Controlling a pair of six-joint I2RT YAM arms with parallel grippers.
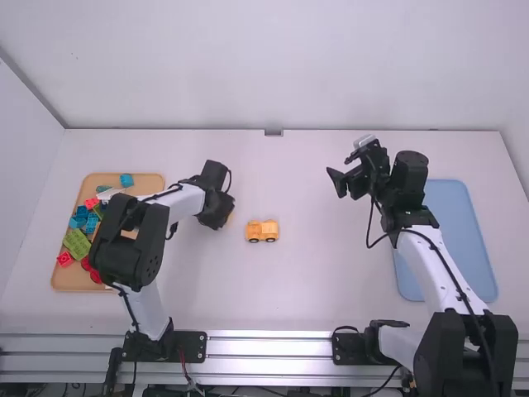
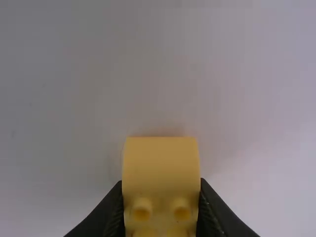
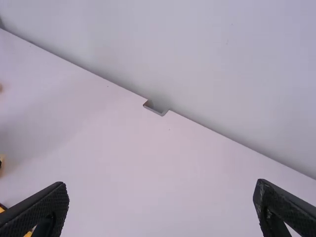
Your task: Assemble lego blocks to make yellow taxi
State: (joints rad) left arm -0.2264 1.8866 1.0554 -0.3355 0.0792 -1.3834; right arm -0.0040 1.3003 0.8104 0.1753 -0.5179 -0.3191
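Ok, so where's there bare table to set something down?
Bare table runs from the yellow vehicle toward the blue tray, and behind the vehicle to the back wall. It's crowded at the left, where the left arm hangs over the block-filled tan tray.

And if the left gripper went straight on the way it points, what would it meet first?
Most likely the white tabletop, met by the yellow block that the left gripper holds; how far off is unclear.

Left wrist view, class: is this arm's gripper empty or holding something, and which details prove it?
Holding something: the left gripper has a yellow piece between its fingers, one against each side.
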